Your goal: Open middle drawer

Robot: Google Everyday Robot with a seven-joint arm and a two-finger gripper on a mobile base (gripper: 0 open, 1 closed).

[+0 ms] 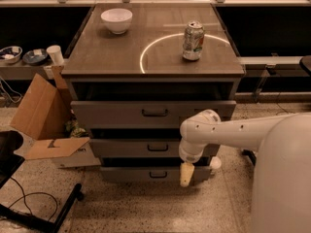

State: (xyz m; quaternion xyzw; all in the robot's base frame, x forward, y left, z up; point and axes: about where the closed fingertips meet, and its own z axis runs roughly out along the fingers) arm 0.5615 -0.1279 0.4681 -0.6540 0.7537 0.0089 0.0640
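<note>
The middle drawer is the second of three grey drawers in the cabinet, low and wide, with a small dark handle at its centre. Its front sits slightly forward of the cabinet, with a dark gap above it. My gripper hangs from the white arm, pointing down in front of the lowest drawer, right of and below the middle drawer's handle. It holds nothing that I can see.
The top drawer has a taller front. On the cabinet top stand a white bowl and a soda can. An open cardboard box lies on the floor at the left. A black stand leg crosses the lower left floor.
</note>
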